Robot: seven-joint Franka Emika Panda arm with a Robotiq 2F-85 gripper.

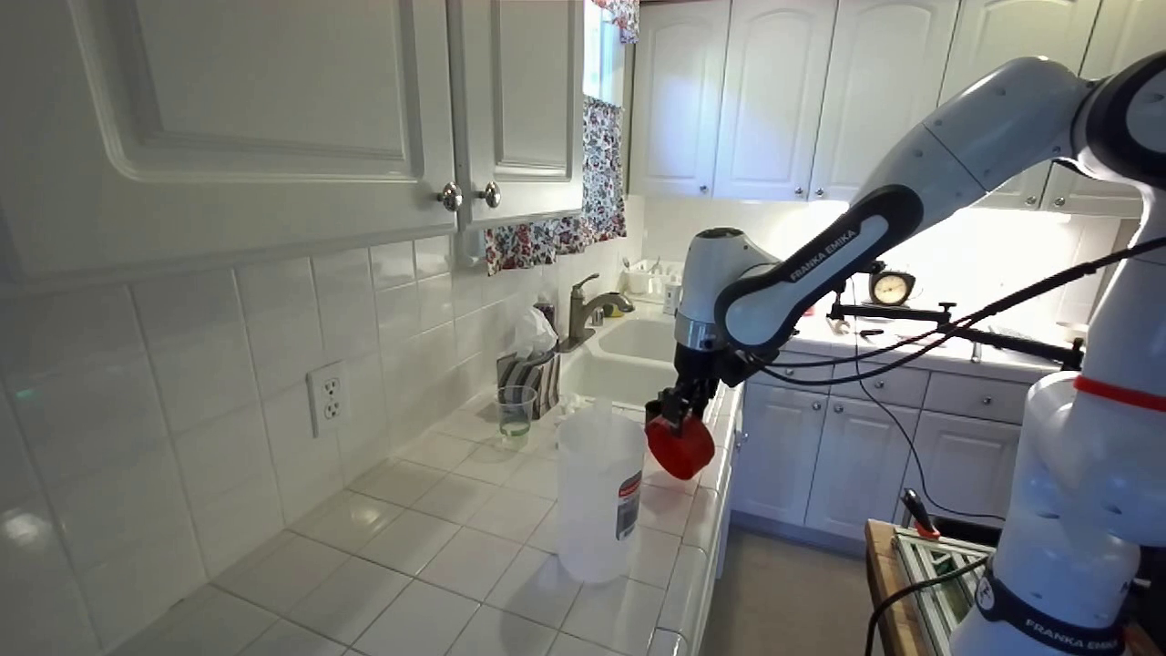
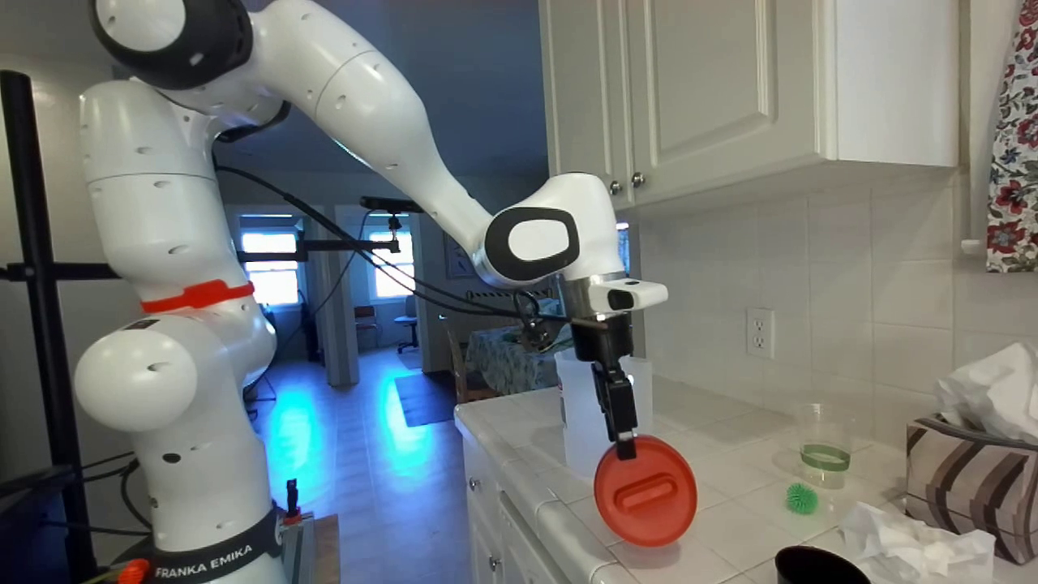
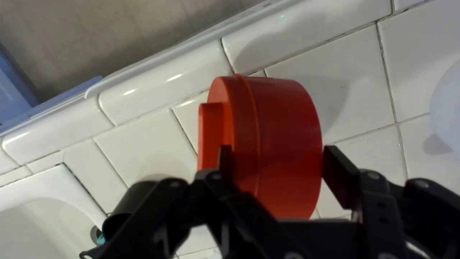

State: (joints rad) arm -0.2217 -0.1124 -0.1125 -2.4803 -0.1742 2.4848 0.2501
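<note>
A round red container point(image 1: 688, 451) with a bar handle on its lid is held on its side above the tiled counter. It also shows in an exterior view point(image 2: 646, 507) with the lid face visible, and in the wrist view point(image 3: 284, 118). My gripper point(image 3: 276, 158) is shut on it, one finger at the lid side and one at the base. The gripper points down near the counter's front edge. A translucent white jug point(image 1: 592, 501) with a label stands upright on the counter close by. The jug also shows in an exterior view point(image 2: 600, 414), partly behind the gripper.
A clear cup point(image 2: 825, 458), a green spiky ball point(image 2: 802, 498), crumpled tissue point(image 2: 916, 543) and a black cup point(image 2: 819, 564) are on the counter. A striped tissue box point(image 2: 965, 487) stands by the wall. The sink point(image 1: 619, 374) and faucet point(image 1: 583, 314) lie beyond. Cabinets point(image 1: 273, 109) hang above.
</note>
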